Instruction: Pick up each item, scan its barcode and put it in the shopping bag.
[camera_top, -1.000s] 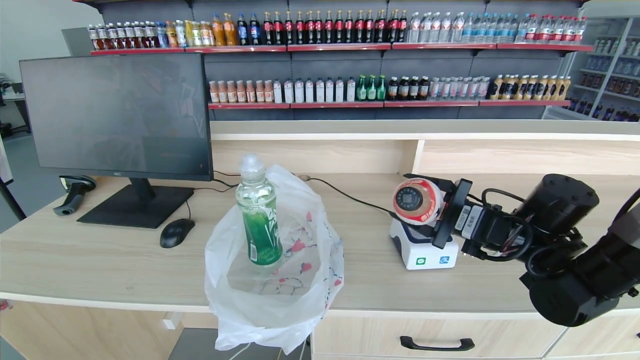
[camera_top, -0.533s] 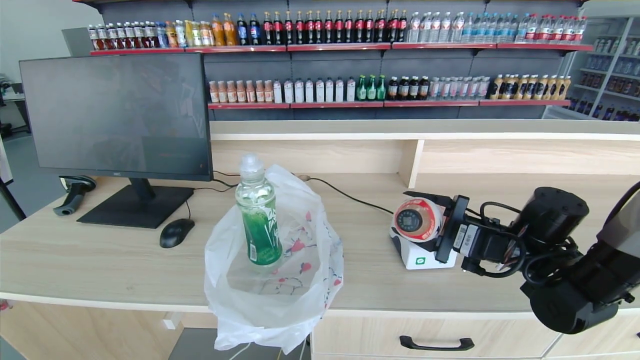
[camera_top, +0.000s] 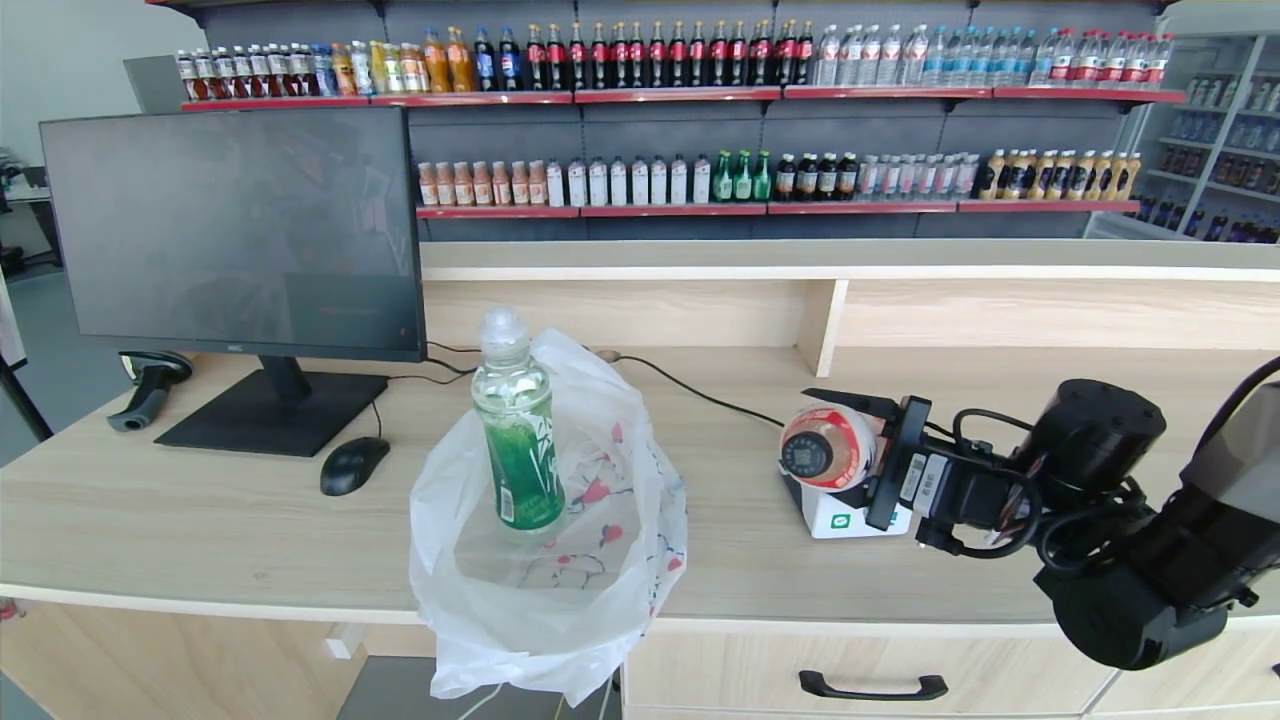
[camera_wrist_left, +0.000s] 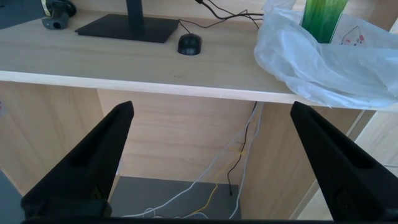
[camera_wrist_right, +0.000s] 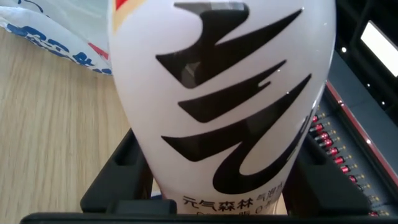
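Okay, right gripper (camera_top: 843, 441) is clamped on a white bottle (camera_top: 815, 452) with a red band, held sideways with one end facing the bag. The bottle hangs just over the white scanner box (camera_top: 850, 520), which sits on the right part of the counter (camera_top: 200, 530); whether they touch, can't tell. In the right wrist view the bottle's white body with black strokes sits tight between the two black jaws.

Left gripper (camera_wrist_left: 210, 111) has its fingers spread wide with nothing between them. It is low in front of the counter, about level with the top.

The plastic bag (camera_top: 600, 560) sits open at the counter's front edge, partly hanging over it. A green bottle (camera_top: 515, 440) stands upright inside.

A monitor (camera_top: 240, 225), mouse (camera_top: 353, 465) and handheld scanner (camera_top: 150, 385) are on the left of the counter. Shelves (camera_top: 760, 95) of drinks are behind.
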